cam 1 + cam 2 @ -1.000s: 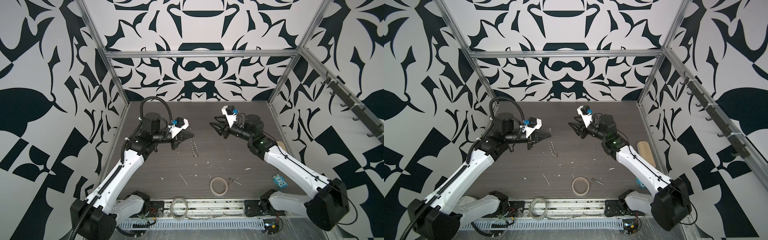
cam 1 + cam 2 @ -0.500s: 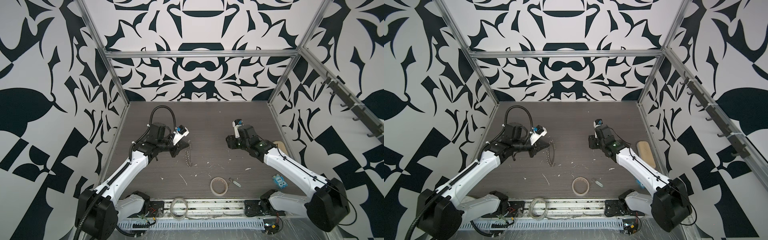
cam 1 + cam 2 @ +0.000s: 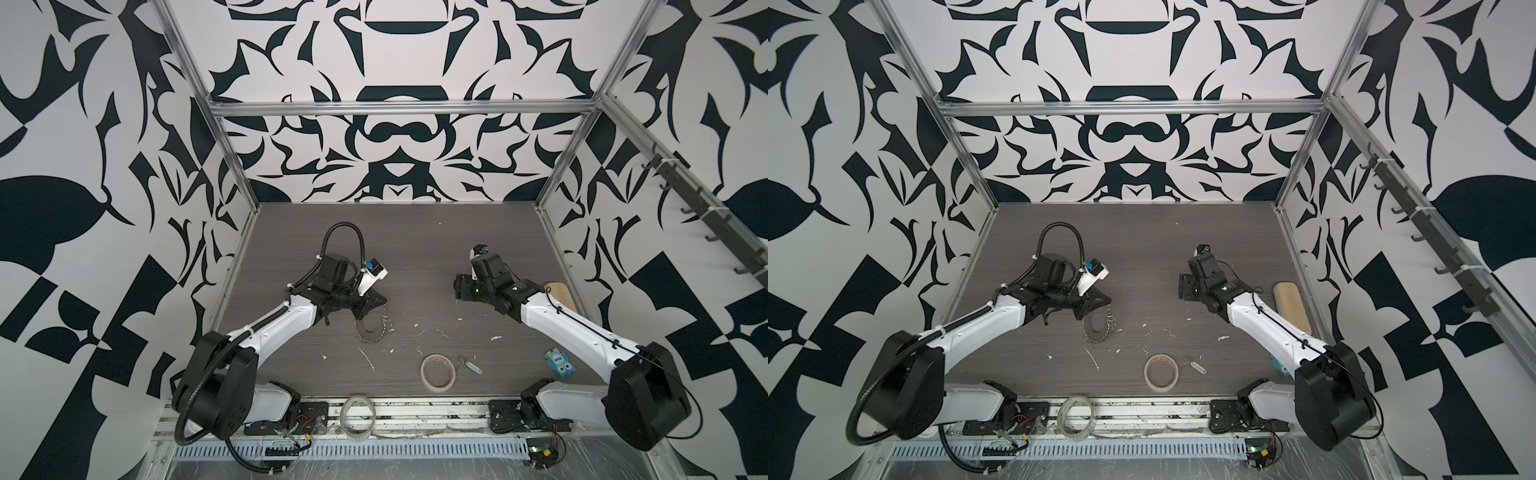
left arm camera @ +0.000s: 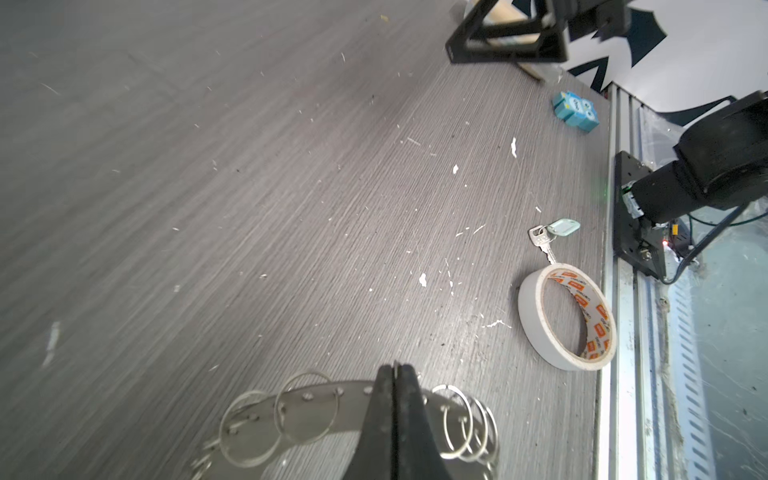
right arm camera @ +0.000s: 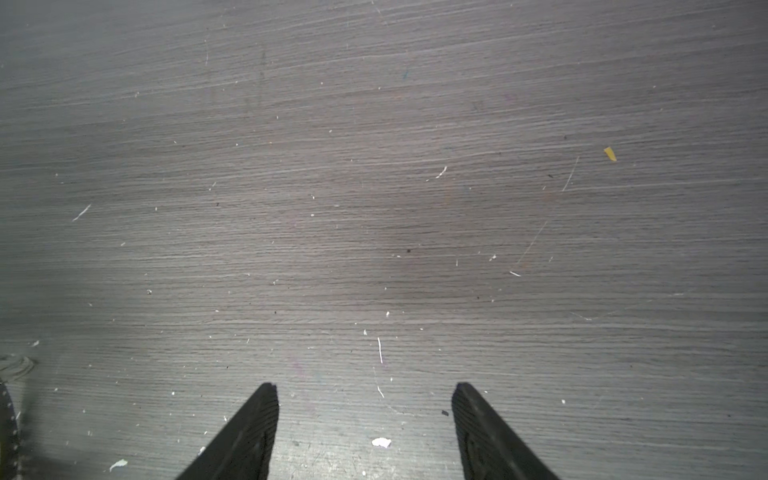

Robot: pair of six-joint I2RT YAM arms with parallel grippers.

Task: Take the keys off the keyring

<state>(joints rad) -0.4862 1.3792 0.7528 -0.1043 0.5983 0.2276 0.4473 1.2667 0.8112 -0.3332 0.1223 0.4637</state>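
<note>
The small silvery-grey key [image 4: 542, 243] lies free of the large chain-like loop of silver wire rings [image 4: 316, 401]; removal looks done.
The key sits on the dark wood-grain bench [image 5: 374, 208] just beside the beige tape roll [image 4: 530, 316], well apart from the loop, whose visible part carries no key. The left tool [image 4: 394, 368], reached low and forward, is pinched tight on the loop. The right tool [image 5: 365, 390] points down at bare bench, jaws wide apart and empty.

Robot lab cell: black-and-white patterned walls [image 3: 291, 62], aluminium frame [image 3: 399, 109], 2 arms [image 3: 282, 322] [image 3: 573, 332].
</note>
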